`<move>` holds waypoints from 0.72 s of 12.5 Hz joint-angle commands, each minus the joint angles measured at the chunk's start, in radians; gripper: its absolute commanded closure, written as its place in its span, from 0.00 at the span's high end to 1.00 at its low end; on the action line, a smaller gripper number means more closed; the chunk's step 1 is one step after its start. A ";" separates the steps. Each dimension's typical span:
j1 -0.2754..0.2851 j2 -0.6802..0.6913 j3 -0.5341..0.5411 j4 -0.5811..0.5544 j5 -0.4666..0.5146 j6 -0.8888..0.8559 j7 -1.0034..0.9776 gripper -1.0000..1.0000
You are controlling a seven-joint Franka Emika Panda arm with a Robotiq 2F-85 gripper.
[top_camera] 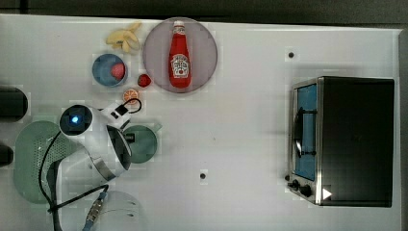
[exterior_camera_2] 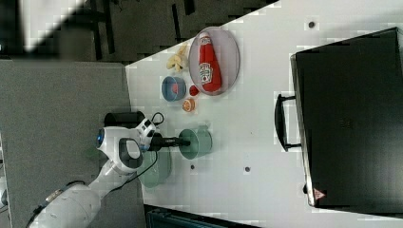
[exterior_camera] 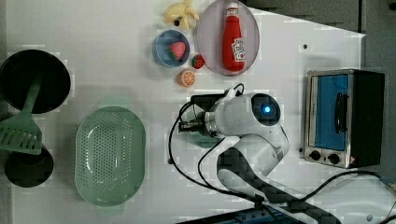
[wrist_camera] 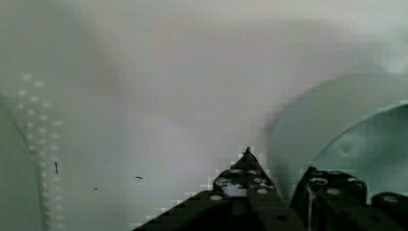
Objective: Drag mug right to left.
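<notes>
the mug (exterior_camera_2: 197,142) is sitting on the white table (top_camera: 240,144) near its middle, its little handle poking out toward the ketchup side, with the pale green colander (exterior_camera: 109,156) lying close beside it and the arm hanging over the gap between the two. in the wrist view the gripper (wrist_camera: 284,185) is straddling the mug's wall, one finger outside and one inside the rim, the jaws nearly closed and seeming to be pinching that thin wall. in the right view the black fingers are reaching into the mug's edge on the right view's left. so, to my eye, the drag is under way, with the mug already sitting well toward the colander end of the table, far from the toaster oven (top_camera: 344,139). what the next move is calling for, i'm guessing, is a steady low pull along the tabletop without tipping the mug, stopping before it is bumping the colander, then letting go and lifting clear. farther out, a blue bowl (top_camera: 109,70) is holding a strawberry, an orange half and another small red piece are lying near it, and a banana bunch (top_camera: 124,38) is resting by a round plate (top_camera: 204,38). on that plate a red ketchup bottle (top_camera: 180,55) is lying flat; its label is showing writing, but i'm not able to read it.
</notes>
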 commanded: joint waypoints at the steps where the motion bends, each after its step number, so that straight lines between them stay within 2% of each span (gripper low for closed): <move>1: 0.046 0.018 0.005 0.068 0.009 0.002 0.133 0.17; 7: 0.094 0.061 0.013 0.142 0.012 0.003 0.147 0.17; 9: 0.108 0.081 0.014 0.166 0.014 0.002 0.207 0.17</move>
